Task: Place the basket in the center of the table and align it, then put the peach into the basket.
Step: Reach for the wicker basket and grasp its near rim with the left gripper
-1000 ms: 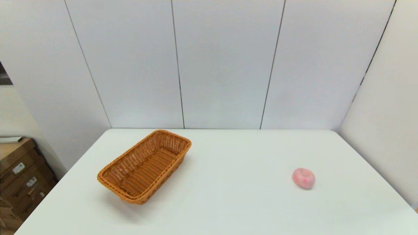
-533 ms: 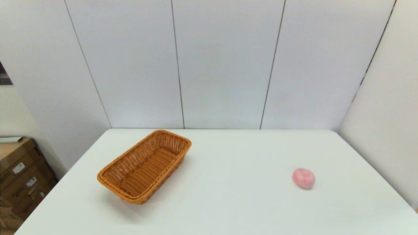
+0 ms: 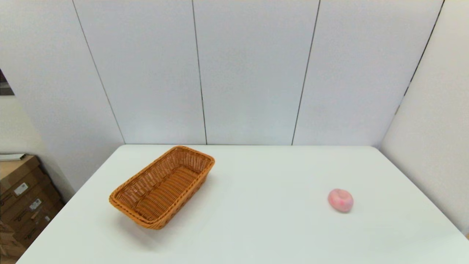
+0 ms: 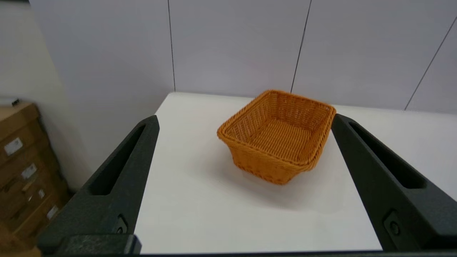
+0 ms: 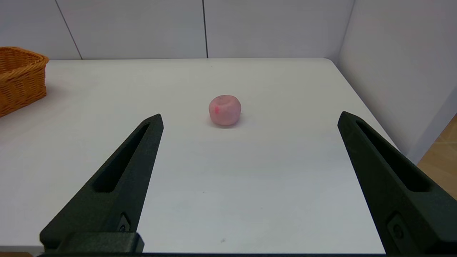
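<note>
Bright, even light; soft shadows, slight blur.

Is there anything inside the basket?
No. The basket shows only its own woven floor, in both the head view and the left wrist view. The peach sits apart on the table. What lies under the basket cannot be seen.

- A bare test room or lab — plain grey wall panels (image 3: 249,73) enclose a white table (image 3: 256,227).
- Stacked labelled cardboard boxes (image 3: 25,201) beside the table suggest storage, not a home.
</note>
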Tool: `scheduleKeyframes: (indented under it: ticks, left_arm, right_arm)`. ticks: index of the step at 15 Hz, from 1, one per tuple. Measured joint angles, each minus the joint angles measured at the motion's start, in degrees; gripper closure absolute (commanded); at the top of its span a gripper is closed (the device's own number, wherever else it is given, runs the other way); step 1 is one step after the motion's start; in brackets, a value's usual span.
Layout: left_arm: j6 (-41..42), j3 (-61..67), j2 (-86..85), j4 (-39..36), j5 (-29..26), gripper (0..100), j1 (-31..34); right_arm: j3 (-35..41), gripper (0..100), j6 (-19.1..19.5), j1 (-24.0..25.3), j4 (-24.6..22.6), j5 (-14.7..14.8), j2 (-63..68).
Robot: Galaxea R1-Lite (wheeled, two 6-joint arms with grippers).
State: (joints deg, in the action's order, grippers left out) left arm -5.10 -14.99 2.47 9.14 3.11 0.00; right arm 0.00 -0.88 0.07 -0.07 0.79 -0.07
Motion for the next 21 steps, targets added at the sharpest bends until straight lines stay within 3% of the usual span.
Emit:
scheduleKeyframes:
  ticks: [4,9,15,21]
  left_arm:
    - [-3.80,-5.38,10.62,5.74,0.11,0,0.21]
    - [-20.11,-12.59,30.77,6.56,-0.39,0,0.30]
    - [-37.49,-17.42,54.42,7.28,-5.85,0,0.02]
    - [-46.41,-24.37,77.20,9.24,-9.01,0,-2.45]
  right_arm:
    - [0.00,0,0.00,0.00,0.00,-0.02,0.00]
    - [0.00,0,-0.02,0.00,0.00,-0.02,0.00]
    - [0.00,0,0.09,0.00,0.00,-0.02,0.00]
    - [0.00,0,0.04,0.00,0.00,-0.02,0.00]
